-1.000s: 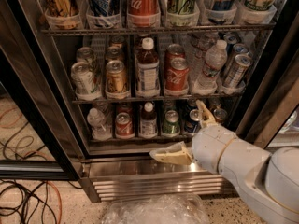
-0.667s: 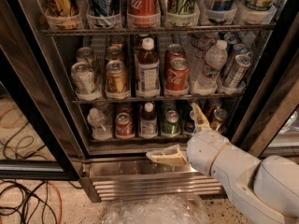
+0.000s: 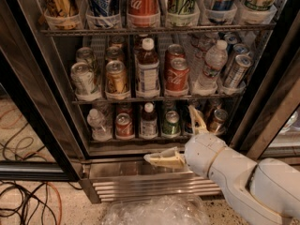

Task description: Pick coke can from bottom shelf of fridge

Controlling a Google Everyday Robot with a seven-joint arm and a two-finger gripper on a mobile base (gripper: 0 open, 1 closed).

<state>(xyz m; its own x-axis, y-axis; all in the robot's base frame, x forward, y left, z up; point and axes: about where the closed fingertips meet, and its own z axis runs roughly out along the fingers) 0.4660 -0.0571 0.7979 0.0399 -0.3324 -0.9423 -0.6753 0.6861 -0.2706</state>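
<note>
The coke can (image 3: 124,125) is small and red with a silver top. It stands on the bottom shelf (image 3: 108,140) of the fridge (image 3: 154,184), left of centre, between a clear water bottle (image 3: 97,124) and a dark bottle with a white cap (image 3: 148,121). My gripper (image 3: 176,138) is open and empty, in front of the shelf's right half and to the right of and below the can. One finger points left over the steel base. The other points up in front of the drinks right of the green can (image 3: 171,123).
The middle shelf holds red cans (image 3: 177,74), a gold can (image 3: 116,78) and bottles. A tall Coca-Cola can in a cup (image 3: 143,3) stands on the top shelf. Black door frames flank the opening. Crinkled clear plastic (image 3: 154,212) and cables (image 3: 23,205) lie on the floor.
My gripper and arm have shifted slightly to the left along the front of the bottom shelf. The fingers have stayed open. The drinks have not moved.
</note>
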